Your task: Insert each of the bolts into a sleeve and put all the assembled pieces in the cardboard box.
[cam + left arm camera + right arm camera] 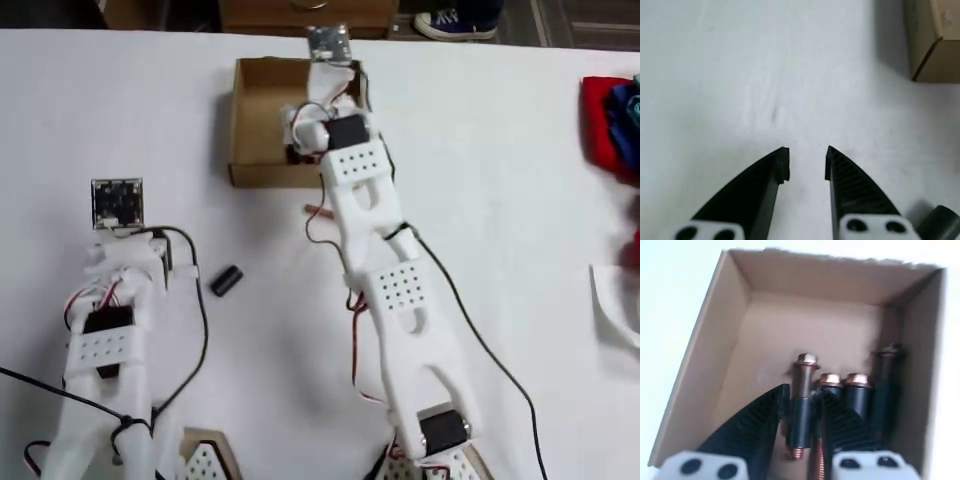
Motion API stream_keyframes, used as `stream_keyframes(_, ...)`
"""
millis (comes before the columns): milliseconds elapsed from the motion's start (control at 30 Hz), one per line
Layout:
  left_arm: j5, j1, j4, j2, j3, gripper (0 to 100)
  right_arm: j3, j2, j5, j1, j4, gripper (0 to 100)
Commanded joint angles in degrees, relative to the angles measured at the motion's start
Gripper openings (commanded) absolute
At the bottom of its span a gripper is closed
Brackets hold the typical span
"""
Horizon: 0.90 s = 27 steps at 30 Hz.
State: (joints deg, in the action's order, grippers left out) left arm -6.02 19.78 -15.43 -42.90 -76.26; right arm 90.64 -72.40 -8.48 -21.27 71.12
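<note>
4 assembled pieces, each a copper-coloured bolt in a black sleeve, are inside the cardboard box [705,365], as the right wrist view shows. 1 of them, a loose piece [801,415], lies below the fingers of the right gripper [802,402]. These stand a gap apart and aren't clamped on its black sleeve. Its hexagonal bolt head points toward the far wall of the box, and the threaded tip sticks out of the sleeve at the near end. The other 3 pieces [857,392] lie side by side just beside it, and the outermost is close against a side wall of the box.

From the high view, the right arm [400,290] stretches across the white table [480,150] with its wrist over the box. 1 loose sleeve [227,280], short and black, lies on the table between the 2 arms, near the left arm and well apart from the box. The left gripper [806,162] hangs over bare table, its fingers a narrow gap apart with nothing between them. A red cloth [608,120] lies at the table's edge, well apart from the box.
</note>
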Motion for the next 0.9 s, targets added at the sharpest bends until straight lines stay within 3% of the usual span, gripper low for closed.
stream_keyframes(0,0.2,0.2,1.0,-0.1,0.2,14,5.3,4.4,-0.2,2.0,5.8,6.9)
stream_keyframes(267,0.2,0.2,1.0,-0.3,0.2,14,3.7,15.4,-0.1,1.5,30.6,11.5)
stream_keyframes(367,0.2,0.2,1.0,-0.4,0.6,14,-1.1,18.7,2.0,1.7,30.5,11.1)
stream_keyframes(533,0.3,0.6,0.5,-0.4,1.9,14,-18.4,29.1,12.7,-2.9,30.5,8.0)
stream_keyframes(700,0.4,3.4,0.5,-0.4,2.0,14,-44.9,45.9,13.4,-10.3,29.8,5.0)
stream_keyframes(867,0.3,3.6,-2.3,-0.4,4.3,14,-60.3,50.5,11.3,-11.3,22.8,5.2)
